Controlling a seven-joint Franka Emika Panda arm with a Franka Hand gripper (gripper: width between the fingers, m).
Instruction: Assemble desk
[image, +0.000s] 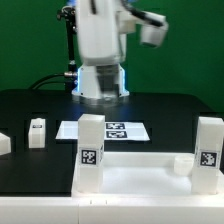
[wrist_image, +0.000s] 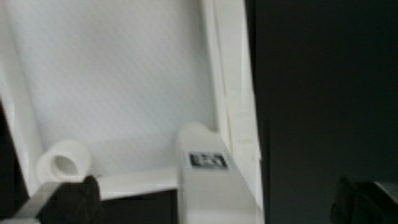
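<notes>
White desk top (image: 130, 178) lies on the black surface (image: 180, 110), nearest the camera in the exterior view. Tagged legs (image: 90, 140) stand at its corners. The claw (wrist_image: 222, 200) hangs above it, spread wide and holding nothing. An empty socket (wrist_image: 66, 160) shows near one of the legs. A loose leg (image: 37, 132) sits well apart, at the exterior view's left. Likely step: fetching that leg. That calls for travelling there, gripping it, then seating it in the socket.

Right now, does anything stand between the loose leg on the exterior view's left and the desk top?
Nothing visible does. Only bare black table lies between the loose leg and the desk top; the marker board lies aside, off that path.
</notes>
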